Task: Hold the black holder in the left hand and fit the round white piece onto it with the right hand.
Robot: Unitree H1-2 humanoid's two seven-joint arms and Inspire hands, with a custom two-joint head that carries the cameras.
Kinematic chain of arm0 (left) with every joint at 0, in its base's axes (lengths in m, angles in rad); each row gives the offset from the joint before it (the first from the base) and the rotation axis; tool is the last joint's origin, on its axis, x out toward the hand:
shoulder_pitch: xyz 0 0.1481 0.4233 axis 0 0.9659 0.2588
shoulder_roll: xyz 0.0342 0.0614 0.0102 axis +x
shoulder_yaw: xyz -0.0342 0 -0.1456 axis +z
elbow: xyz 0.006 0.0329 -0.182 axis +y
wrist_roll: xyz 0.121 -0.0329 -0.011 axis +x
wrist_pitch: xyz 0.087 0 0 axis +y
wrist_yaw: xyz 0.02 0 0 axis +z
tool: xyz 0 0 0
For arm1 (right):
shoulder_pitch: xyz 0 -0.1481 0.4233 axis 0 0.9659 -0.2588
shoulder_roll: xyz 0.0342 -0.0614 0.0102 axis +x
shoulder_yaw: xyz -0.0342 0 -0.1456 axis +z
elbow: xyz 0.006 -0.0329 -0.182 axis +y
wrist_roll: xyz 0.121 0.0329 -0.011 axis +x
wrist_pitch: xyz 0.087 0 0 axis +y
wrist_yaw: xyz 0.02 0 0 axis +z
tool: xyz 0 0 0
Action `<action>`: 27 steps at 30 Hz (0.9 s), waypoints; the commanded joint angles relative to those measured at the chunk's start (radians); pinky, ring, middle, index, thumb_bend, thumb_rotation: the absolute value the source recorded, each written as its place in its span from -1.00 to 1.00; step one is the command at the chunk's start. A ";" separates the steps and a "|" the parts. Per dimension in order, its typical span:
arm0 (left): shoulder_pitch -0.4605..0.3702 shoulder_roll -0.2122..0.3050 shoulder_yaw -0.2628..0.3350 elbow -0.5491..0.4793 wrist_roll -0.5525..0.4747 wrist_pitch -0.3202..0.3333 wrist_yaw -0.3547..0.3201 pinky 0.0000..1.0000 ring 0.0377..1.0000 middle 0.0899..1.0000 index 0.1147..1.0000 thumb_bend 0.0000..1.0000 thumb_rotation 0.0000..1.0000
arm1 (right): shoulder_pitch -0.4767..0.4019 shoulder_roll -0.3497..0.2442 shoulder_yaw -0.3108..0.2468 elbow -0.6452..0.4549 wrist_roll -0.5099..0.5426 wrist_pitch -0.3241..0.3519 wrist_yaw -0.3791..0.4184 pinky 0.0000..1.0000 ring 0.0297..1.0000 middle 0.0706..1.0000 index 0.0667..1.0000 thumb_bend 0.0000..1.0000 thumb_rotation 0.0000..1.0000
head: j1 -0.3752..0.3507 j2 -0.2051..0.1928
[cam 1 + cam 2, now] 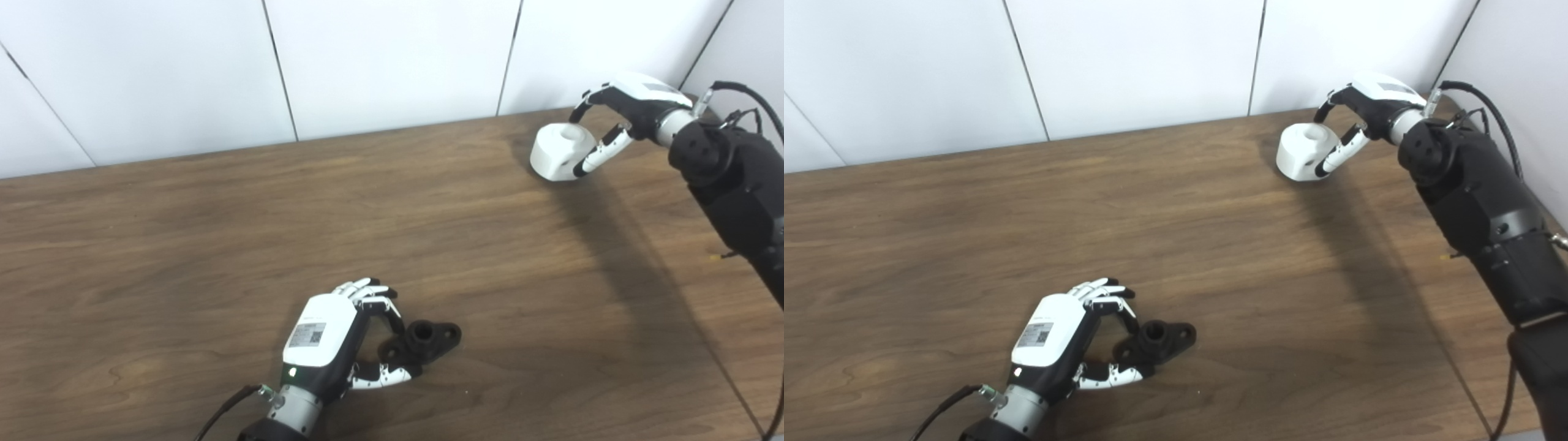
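Step in hand looks like the pickup stage: both parts are on the table point(184, 245), nothing mated yet. Left hand point(334, 340) is at the near edge, a bit left of centre, palm back up, fingers point(367, 288) curled over the holder point(422, 343) and thumb point(383, 376) reaching under its near end; they touch or nearly touch the black part, but it looks to be lying on the wood, so I can't tell if the grip is clamped or only closing. Right hand point(618, 119) is stretched out to the far right corner, arm running along the right edge, wrist high, fingers arched over the top of the white piece point(560, 152) and thumb point(603, 153) pressed along its near side. It looks wrapped on the piece, though whether it is truly gripped or just cupped is unclear; the piece sits on or just above the table near the wall point(392, 61). The two parts are well apart, opposite corners almost. Next move, as I judge it: firm both grasps, lift the holder with its boss facing up, bring the white piece across toward the near centre, line its hollow over the boss. Risk: the holder is flat and low, easy to slip from a pinch.
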 commanded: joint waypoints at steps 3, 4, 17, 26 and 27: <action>0.028 0.013 -0.009 0.064 0.001 0.032 -0.049 0.70 0.73 0.51 -0.16 0.04 -0.90 | -0.037 -0.029 -0.009 -0.019 -0.011 -0.007 -0.007 1.00 1.00 0.84 0.39 0.76 -0.49 | 0.004 -0.005; 0.028 0.014 -0.009 0.064 0.000 0.032 -0.049 0.70 0.73 0.51 -0.16 0.04 -0.90 | -0.036 -0.029 -0.009 -0.021 -0.011 -0.007 -0.007 1.00 1.00 0.84 0.39 0.77 -0.49 | 0.002 -0.009; 0.019 0.014 -0.007 0.069 -0.002 0.038 -0.051 0.68 0.74 0.52 -0.16 0.04 -0.91 | -0.044 -0.032 -0.011 -0.016 -0.006 -0.019 -0.006 1.00 1.00 0.84 0.44 0.82 -0.44 | 0.003 0.003; 0.008 0.004 -0.007 0.086 0.016 0.051 -0.045 0.68 0.75 0.53 -0.16 0.04 -0.91 | -0.054 -0.038 -0.013 0.007 -0.022 -0.049 -0.029 1.00 0.99 0.82 0.40 0.85 -0.50 | 0.021 0.002; 0.007 0.003 -0.008 0.086 0.018 0.051 -0.046 0.69 0.75 0.53 -0.16 0.04 -0.91 | -0.054 -0.039 -0.014 0.006 -0.022 -0.049 -0.026 1.00 1.00 0.83 0.41 0.84 -0.50 | 0.021 0.002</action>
